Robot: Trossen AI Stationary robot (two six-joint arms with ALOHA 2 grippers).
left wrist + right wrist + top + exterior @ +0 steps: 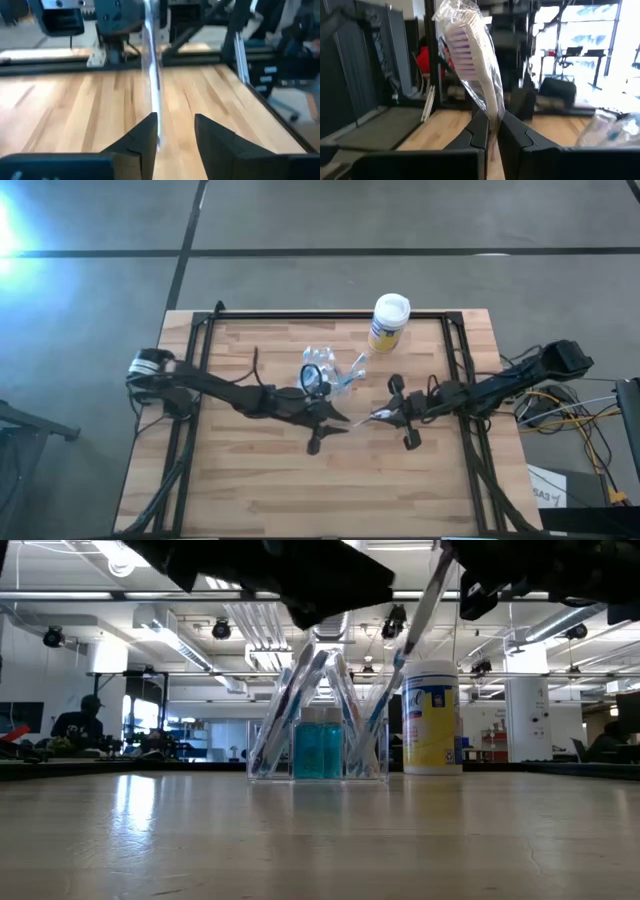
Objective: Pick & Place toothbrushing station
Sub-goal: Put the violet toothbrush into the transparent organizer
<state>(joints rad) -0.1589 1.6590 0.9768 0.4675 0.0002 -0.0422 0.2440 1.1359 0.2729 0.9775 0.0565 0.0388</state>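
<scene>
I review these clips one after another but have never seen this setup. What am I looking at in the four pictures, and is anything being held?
Two dark robot arms work at a wooden table. One picture looks straight down from above, one looks level across the table top, and two come from cameras on the arms' wrists.

On the table stand a clear plastic toothbrush holder with brushes leaning in it and a yellow canister with a white lid beside it.

The right tool is shut on a toothbrush in clear wrapping, bristle end sticking up past the fingers. The left tool stands open, and the brush's slim handle runs along one of its fingers; it looks like a handover between the arms near the table's middle. People and desks show in the room behind.
</scene>
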